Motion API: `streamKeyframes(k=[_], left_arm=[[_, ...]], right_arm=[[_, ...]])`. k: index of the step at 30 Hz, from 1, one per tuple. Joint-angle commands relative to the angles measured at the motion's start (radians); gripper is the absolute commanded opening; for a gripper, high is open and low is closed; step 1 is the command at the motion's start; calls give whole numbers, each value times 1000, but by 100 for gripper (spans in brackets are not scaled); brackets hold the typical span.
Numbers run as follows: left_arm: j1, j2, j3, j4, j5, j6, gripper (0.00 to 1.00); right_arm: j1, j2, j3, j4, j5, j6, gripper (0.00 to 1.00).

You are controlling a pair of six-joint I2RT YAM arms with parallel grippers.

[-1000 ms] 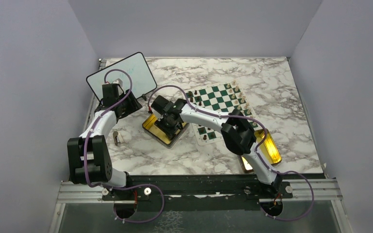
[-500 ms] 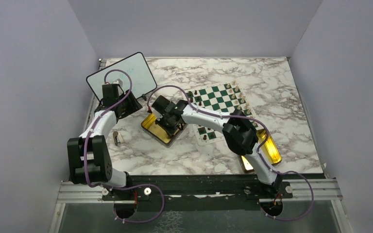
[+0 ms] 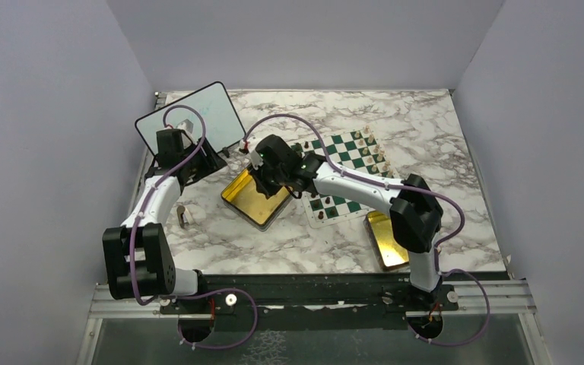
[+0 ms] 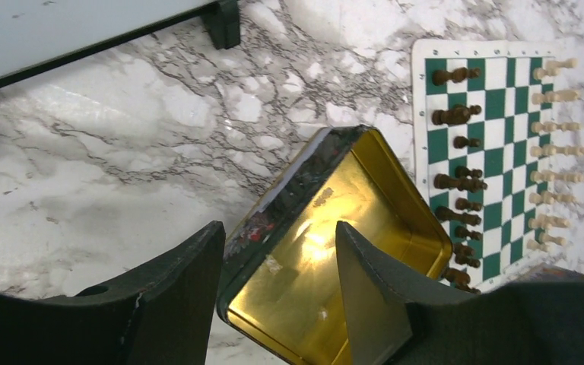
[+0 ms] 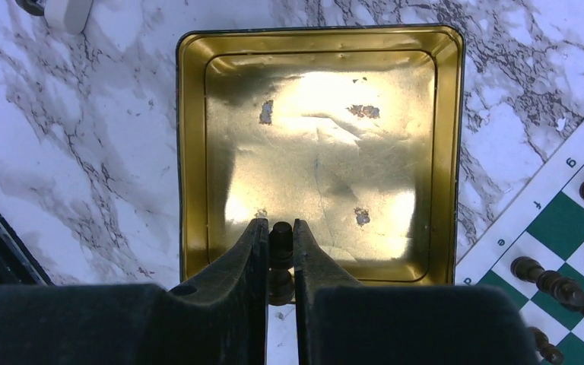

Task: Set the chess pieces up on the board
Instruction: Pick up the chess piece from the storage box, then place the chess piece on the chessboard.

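The green and white board [image 3: 342,171] lies right of centre, with dark brown pieces [image 4: 456,182] along its left side and cream pieces [image 4: 555,125] along its right side. My right gripper [image 5: 280,228] is shut on a dark brown chess piece [image 5: 280,237] and holds it above the near rim of an empty gold tin [image 5: 315,152]; in the top view it [image 3: 265,176] hangs over that tin [image 3: 252,196]. My left gripper [image 4: 277,243] is open and empty, over the table, behind and left of the tin. Board squares under the right arm are hidden.
A white whiteboard with black rim [image 3: 190,118] stands at the back left, behind my left arm. A second gold tin [image 3: 388,239] lies at the front right by the right arm's base. A small white object [image 5: 67,11] lies left of the first tin.
My right arm has lifted and moved a little toward the back of the table, with the dark piece between its fingers. The second tin is still partly covered by the right arm. The left arm has barely moved.
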Motion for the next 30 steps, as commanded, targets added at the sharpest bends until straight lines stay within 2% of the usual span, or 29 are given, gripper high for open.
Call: streamKeyframes(k=[1,4,9,15,22,30], left_arm=[[-13,-34,41,-9,145,8,56],[-25,-47,43,0,223,1,56],[-45,-70,18,70,358,-51,56],[-103,-80,-41,274,492,-150,60],[-247,-80,-59,389,473,-189,66],[-284,-83,-66,481,395,-239,67]], right_arm=[[-26,-65,-67,131,25,95,11],[-54,-98,-103,179,68,185,11],[-138,-158,-166,262,40,374,11],[-202,-201,-194,348,36,533,11],[-209,-210,-197,446,-28,652,11],[-209,-229,-220,503,-79,691,11]])
